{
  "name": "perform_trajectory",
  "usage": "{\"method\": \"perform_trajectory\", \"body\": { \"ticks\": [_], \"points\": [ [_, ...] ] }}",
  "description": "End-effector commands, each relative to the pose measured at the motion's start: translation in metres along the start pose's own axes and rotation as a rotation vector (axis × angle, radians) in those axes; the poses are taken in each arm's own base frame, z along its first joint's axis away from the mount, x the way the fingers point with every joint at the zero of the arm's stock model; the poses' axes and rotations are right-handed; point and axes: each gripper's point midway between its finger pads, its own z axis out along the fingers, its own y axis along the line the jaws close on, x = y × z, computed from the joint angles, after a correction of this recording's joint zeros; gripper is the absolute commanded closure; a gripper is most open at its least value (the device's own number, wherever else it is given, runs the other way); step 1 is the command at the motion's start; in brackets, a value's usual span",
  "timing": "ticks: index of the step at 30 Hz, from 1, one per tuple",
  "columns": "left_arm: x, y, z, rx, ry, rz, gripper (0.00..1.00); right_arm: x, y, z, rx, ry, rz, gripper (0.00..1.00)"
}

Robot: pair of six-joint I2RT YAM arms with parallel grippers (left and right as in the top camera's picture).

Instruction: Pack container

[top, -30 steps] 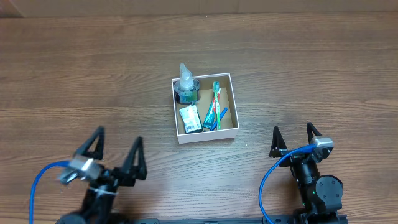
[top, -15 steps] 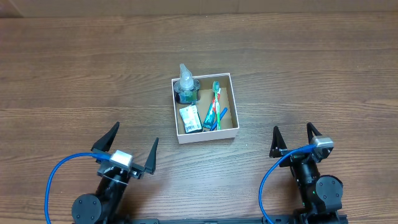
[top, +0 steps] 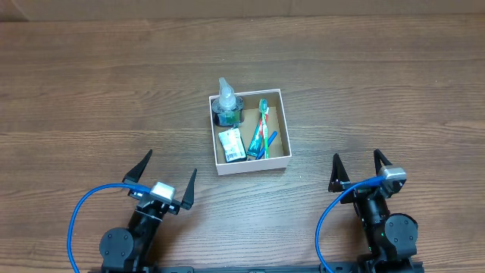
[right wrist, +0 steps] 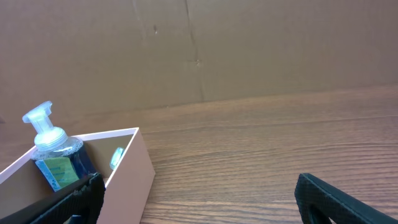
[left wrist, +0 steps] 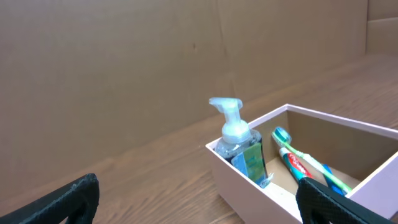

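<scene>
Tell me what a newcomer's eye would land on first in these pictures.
The white container at mid-table draws the eye. A pump bottle stands upright in its far-left corner, and a green toothbrush and a small packet lie on its floor. At the near edge, the left gripper and right gripper flank it, both open and empty.

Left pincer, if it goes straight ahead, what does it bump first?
Probably the white wall of the container, by the pump bottle; only half of the left pincer lines up with it.
</scene>
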Motion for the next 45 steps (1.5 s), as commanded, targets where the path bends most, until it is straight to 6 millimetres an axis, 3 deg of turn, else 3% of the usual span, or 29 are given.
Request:
{"method": "perform_trajectory", "body": {
  "ticks": [1,12,17,24,28,33,39,45],
  "points": [
    [0.012,-0.001,-0.001,-0.004,0.044,0.053,0.00,0.002,-0.002,0.000,0.007,-0.005,-0.006,0.00],
    [0.027,0.000,-0.002,-0.009,0.106,0.089,0.00,0.002,-0.002,0.000,0.006,-0.005,-0.006,0.00],
    [0.030,0.011,-0.003,-0.072,0.125,0.085,0.00,0.002,-0.002,0.000,0.006,-0.005,-0.006,0.00],
    [0.036,0.045,-0.010,-0.290,0.143,-0.141,0.00,0.002,-0.002,0.000,0.006,-0.005,-0.006,0.00],
    [0.028,0.058,-0.013,-0.372,0.086,-0.257,0.00,0.002,-0.002,0.000,0.006,-0.005,-0.006,0.00],
    [0.009,0.065,-0.014,-0.397,-0.010,-0.327,0.00,0.002,-0.002,0.000,0.007,-0.005,-0.006,0.00],
    [0.011,0.066,-0.014,-0.404,-0.028,-0.450,0.00,0.002,-0.002,0.000,0.007,-0.005,-0.006,0.00],
    [0.011,0.066,-0.014,-0.405,-0.028,-0.457,0.00,0.002,-0.002,0.000,0.006,-0.005,-0.006,0.00]
  ]
}}
